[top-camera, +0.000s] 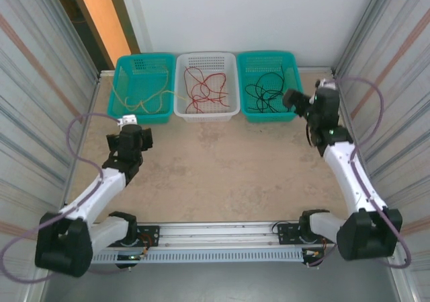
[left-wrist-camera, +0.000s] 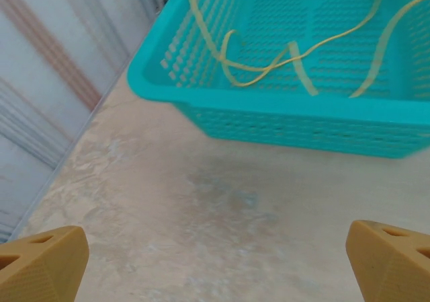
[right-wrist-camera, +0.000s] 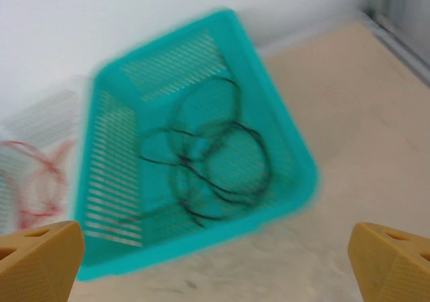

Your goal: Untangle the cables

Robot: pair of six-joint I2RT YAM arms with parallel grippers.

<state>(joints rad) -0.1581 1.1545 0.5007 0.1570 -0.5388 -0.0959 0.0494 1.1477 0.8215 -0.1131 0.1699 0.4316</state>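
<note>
Mottled beige tabletop (top-camera: 222, 174) is enclosed by ribbed walls on either side, and three baskets are lined up along its far edge.

The left gripper (left-wrist-camera: 216, 261) is held low over bare table with its jaws spread wide and nothing between them. Just ahead of it, and slightly to its right, the left teal basket (left-wrist-camera: 289, 124) is seen, with the yellow cable (left-wrist-camera: 259, 68) lying in loose loops inside. One strand appears to trail over the rim on the side away from this gripper.

Further to its right, well apart from both grippers, the white basket (top-camera: 205, 116) is placed, and the red cable (top-camera: 205, 90) is coiled in it.

The right gripper (right-wrist-camera: 215, 261) is likewise wide apart and empty. It is moving fast, high up by the right-hand rim of the right teal basket (right-wrist-camera: 107, 201), where the black cable (top-camera: 264, 90) is heaped directly ahead of its fingers.

One colour is kept per basket, so the sorting is judged essentially done. The wide jaws suit a release over the basket, not a grasp.
</note>
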